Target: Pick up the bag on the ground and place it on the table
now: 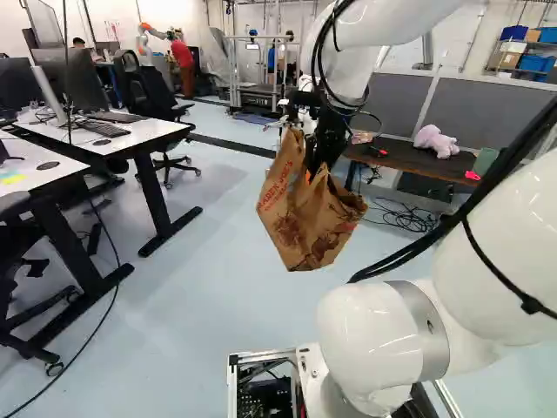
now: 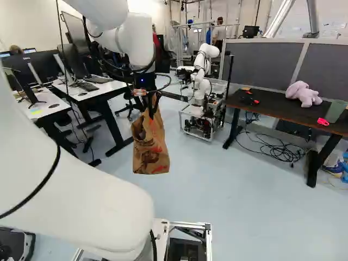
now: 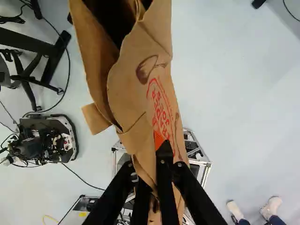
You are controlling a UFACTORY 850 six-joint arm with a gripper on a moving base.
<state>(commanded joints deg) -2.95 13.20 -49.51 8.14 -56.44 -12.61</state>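
Left base view, and there's the bag (image 1: 305, 222), brown paper, creased and tilted, hanging in mid-air above the pale floor (image 1: 235, 292). The tool (image 1: 327, 146) has it by the top, and the wrist view bears that out: fingers (image 3: 164, 176) clamped on the bag, paper pinched between them. Above the bag reaches the white arm (image 1: 383, 22).

Over to the right base view: right of the bag and well apart from it stands the dark desk (image 2: 272, 105), with a pink plush (image 2: 303, 93) on top, then a red item (image 2: 323, 121) and a green bin (image 2: 336, 111) further right of the bag. Cables (image 2: 277, 152) sprawl on the floor, also to its right. Beyond the bag and to its right, another robot (image 2: 204, 64) stands on its metal-framed cart (image 2: 197, 129). And left of the bag, white tables (image 2: 103, 91) carry monitors (image 2: 72, 58).
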